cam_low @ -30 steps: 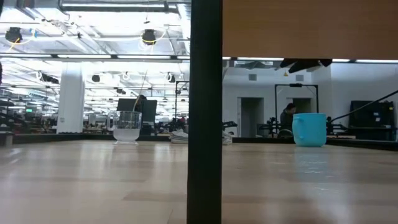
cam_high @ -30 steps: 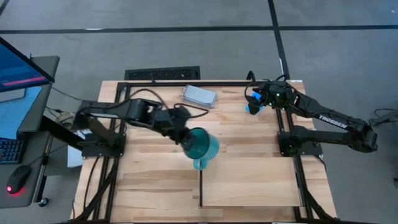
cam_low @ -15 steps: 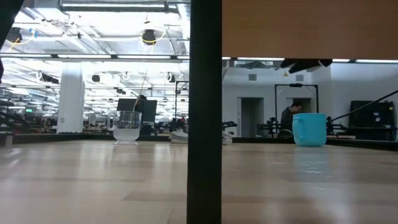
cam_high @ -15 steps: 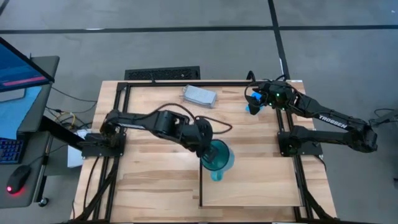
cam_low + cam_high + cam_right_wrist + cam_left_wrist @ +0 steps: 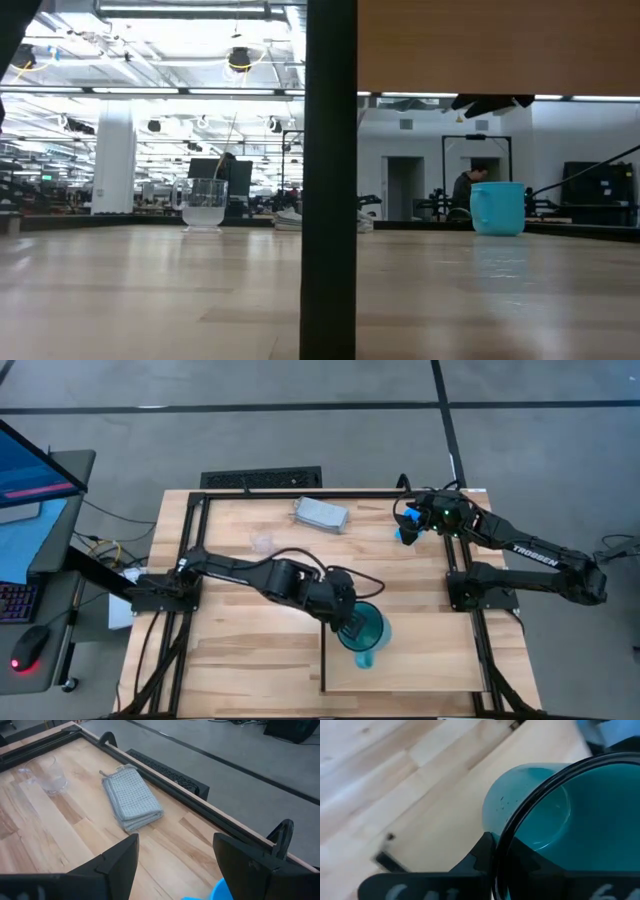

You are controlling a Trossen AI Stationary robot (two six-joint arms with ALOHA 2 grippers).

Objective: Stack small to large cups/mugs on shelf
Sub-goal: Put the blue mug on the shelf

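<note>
Teal mug (image 5: 362, 628) is gripped at the rim by the left hand (image 5: 350, 624) — held directly over the shelf (image 5: 430, 660); right hand (image 5: 412, 520) is spread wide over the blue mug (image 5: 405, 534).

A robotics lab: grey floor (image 5: 300, 430), a monitor (image 5: 35, 465) beside the rig, ceiling lights (image 5: 238, 60) (a big open hall) beyond the table (image 5: 150, 290).

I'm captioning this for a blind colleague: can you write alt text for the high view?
Seen from above, the left gripper holds a teal mug over the pale shelf board. The right gripper waits open above a blue mug at the table's far right.
</note>
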